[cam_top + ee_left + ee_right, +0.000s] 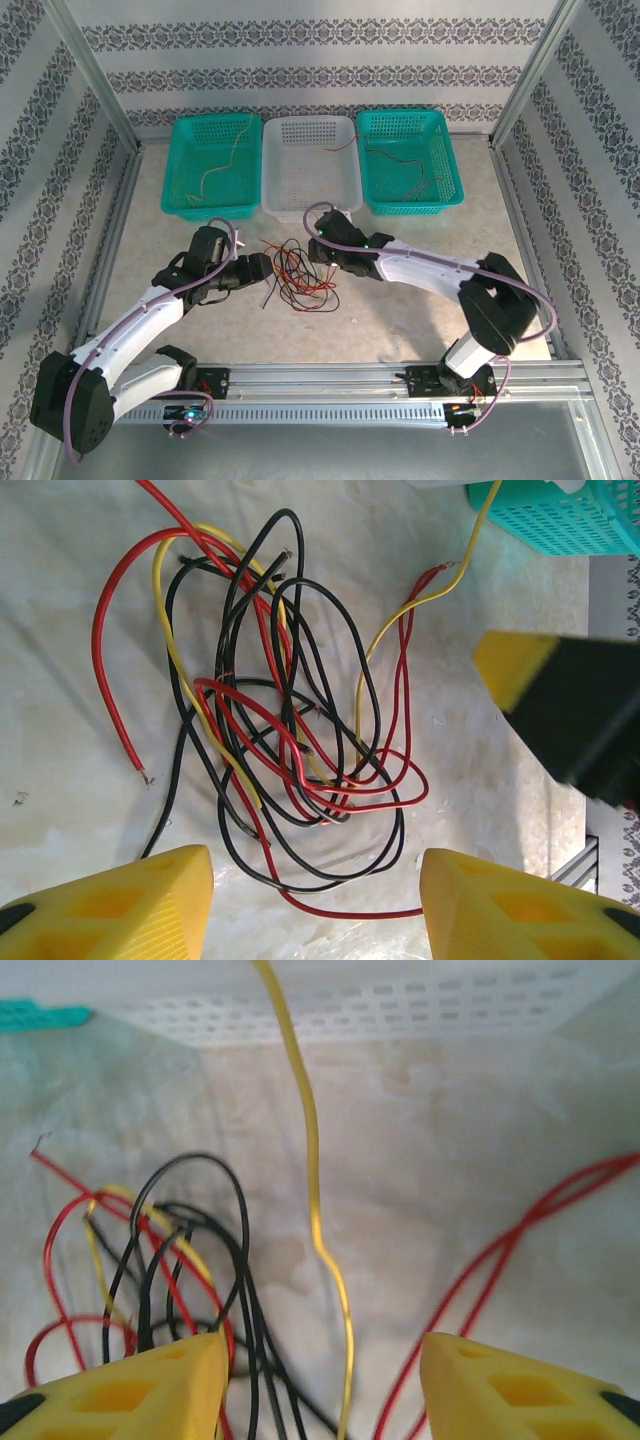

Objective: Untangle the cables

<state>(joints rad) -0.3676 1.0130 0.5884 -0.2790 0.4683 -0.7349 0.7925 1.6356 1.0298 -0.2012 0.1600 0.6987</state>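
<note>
Tangled cables [300,780] are lying on the tabletop [400,310]. Left fingers [120,905] and right fingers [130,1390] are standing apart, gripping nothing.

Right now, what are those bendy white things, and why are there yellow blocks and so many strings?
Those are two robot arms, a left arm and a right arm, bolted to a table. One picture looks down from above; the other two come from a small camera on each wrist. The yellow blocks are the left fingers and right fingers. A tangle of red, black and yellow cables lies on the table, before a white basket between two green baskets. Both pairs of fingers stand open; nothing looks pinched.
</note>
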